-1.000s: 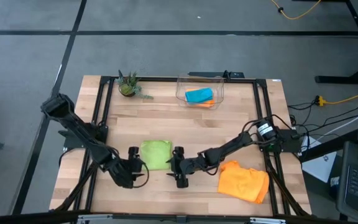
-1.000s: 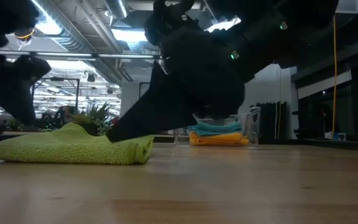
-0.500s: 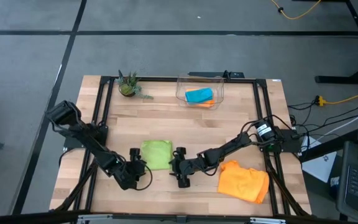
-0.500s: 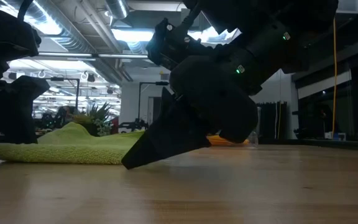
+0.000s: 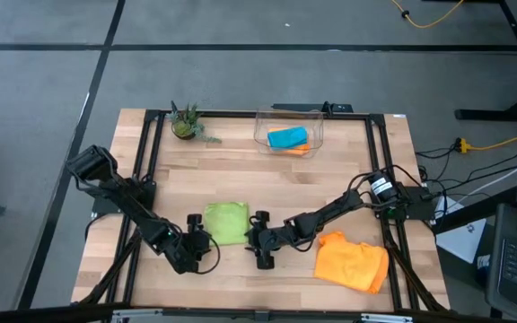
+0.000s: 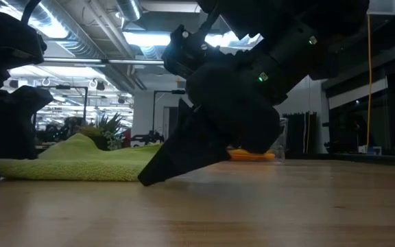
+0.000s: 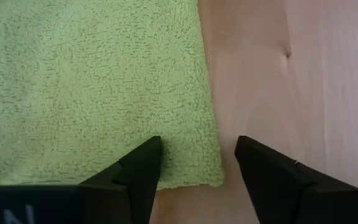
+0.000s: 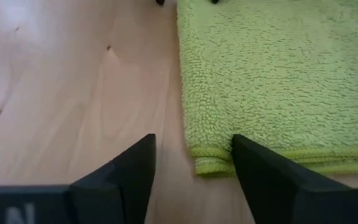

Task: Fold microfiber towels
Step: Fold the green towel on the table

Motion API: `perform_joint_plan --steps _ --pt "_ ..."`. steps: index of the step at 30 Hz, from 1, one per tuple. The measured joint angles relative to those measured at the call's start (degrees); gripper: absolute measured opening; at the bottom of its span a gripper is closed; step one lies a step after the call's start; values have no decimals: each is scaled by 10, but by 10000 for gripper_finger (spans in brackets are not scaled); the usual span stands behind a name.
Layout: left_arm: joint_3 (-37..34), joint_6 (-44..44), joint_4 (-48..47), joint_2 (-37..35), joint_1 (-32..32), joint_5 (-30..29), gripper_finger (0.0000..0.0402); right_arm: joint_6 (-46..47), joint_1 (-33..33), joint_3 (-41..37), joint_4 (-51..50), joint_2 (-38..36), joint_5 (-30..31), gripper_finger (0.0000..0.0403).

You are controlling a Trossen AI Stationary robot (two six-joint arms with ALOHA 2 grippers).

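The lime green towel [image 5: 226, 222] lies flat toward the near edge of the wooden worktop [image 5: 267, 179], left of its middle, and looks already doubled: the right wrist view shows two stacked layers along one hem [image 8: 272, 155]. The left pincer [image 5: 194, 235] sits low at the towel's near left corner, its fingers spread, one over the cloth and the other over bare wood, so the corner lies between them [image 7: 213, 177]. The right pincer [image 5: 259, 235] mirrors it at the near right corner, also spread wide with the folded hem between its fingers. Holding both near corners this way likely prepares a lift and carry toward the far edge for another fold, though neither pincer grips anything yet. Bare wood lies beyond the towel, giving open room for that sweep. A crumpled orange towel [image 5: 353, 260] waits near the near right corner of the worktop, just beside the right arm, and could be brushed if that arm swings wide. At the far edge a clear plastic bin [image 5: 289, 127] holds a teal blue towel [image 5: 287, 137] on an orange one [image 5: 300, 150], with a small potted plant [image 5: 185, 124] toward the far left corner, all well apart from the work.
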Motion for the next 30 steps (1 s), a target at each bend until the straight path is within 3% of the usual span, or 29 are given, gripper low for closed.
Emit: perform_joint_plan --steps 7,15,20,25,30 --pt "0 0 1 1 0 5 159 0 -1 0 -4 0 14 130" --pt "-1 -4 12 2 0 5 65 42 -2 -1 -3 0 -10 15" --pt "-2 3 11 2 1 -1 7 72 -1 -1 3 0 -20 12" --pt "-2 0 59 2 3 17 2 92 2 -1 12 1 -29 6" --pt "-3 -16 130 -1 3 85 1 150 2 -3 13 -9 -98 6"
